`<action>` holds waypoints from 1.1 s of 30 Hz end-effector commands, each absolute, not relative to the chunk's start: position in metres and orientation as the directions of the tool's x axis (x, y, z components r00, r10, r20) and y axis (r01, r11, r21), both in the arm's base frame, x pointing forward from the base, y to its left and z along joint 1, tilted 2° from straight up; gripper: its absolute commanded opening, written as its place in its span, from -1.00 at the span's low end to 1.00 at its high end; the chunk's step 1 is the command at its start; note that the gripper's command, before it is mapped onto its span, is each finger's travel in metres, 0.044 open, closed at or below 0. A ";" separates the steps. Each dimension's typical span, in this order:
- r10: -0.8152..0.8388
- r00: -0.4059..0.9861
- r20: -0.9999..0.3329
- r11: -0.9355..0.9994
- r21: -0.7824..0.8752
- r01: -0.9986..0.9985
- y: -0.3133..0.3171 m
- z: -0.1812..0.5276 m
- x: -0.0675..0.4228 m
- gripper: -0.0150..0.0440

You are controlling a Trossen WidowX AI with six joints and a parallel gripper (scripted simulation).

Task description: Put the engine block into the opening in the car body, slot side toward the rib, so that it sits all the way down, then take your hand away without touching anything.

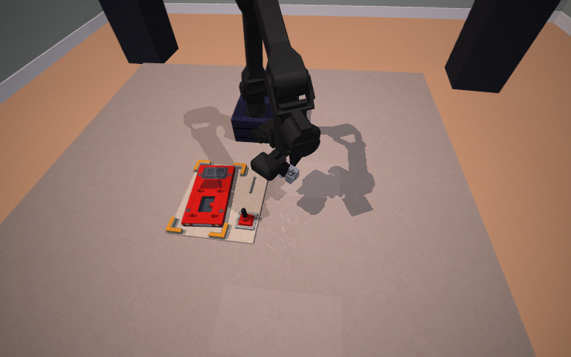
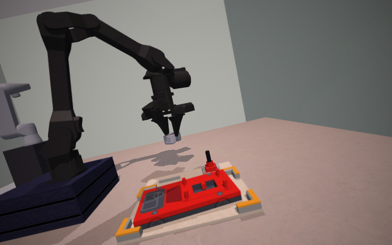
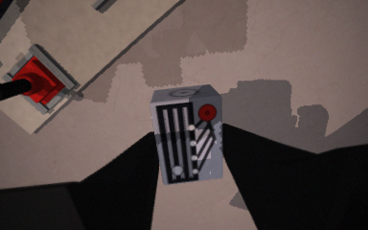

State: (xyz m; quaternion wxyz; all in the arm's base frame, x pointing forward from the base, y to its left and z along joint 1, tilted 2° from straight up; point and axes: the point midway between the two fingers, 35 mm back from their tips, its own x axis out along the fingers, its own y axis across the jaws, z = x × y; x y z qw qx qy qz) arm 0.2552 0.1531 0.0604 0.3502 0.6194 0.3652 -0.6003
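Note:
My gripper [image 1: 289,173] [image 2: 171,134] [image 3: 188,135] is shut on the engine block [image 1: 292,174] [image 2: 171,138] [image 3: 189,135], a small grey box with black stripes and a red dot on top. It holds the block in the air, above the table and to the right of the board. The red car body [image 1: 208,194] [image 2: 183,196] lies on a pale board [image 1: 253,221] [image 2: 192,223] with orange corner stops. Its rectangular opening [image 1: 206,203] [image 2: 204,185] is in the middle of the body and shows empty.
A red holder with a black lever [image 1: 245,217] [image 2: 209,162] [image 3: 25,86] stands on the board beside the car. A thin grey bar [image 1: 252,184] lies on the board. The arm's dark blue base [image 2: 40,197] is at the back. Dark pillars [image 1: 497,39] stand at the far corners.

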 end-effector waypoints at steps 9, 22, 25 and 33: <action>0.040 0.021 -0.999 -0.486 -0.001 0.874 0.147 0.098 0.252 -0.49; 0.037 0.022 -0.999 -0.238 0.012 0.971 0.127 0.088 0.271 -0.49; 0.037 0.022 -0.999 -0.159 0.016 0.987 0.121 0.085 0.276 -0.49; 0.034 0.023 -0.999 0.051 0.025 0.998 0.104 0.077 0.288 -0.49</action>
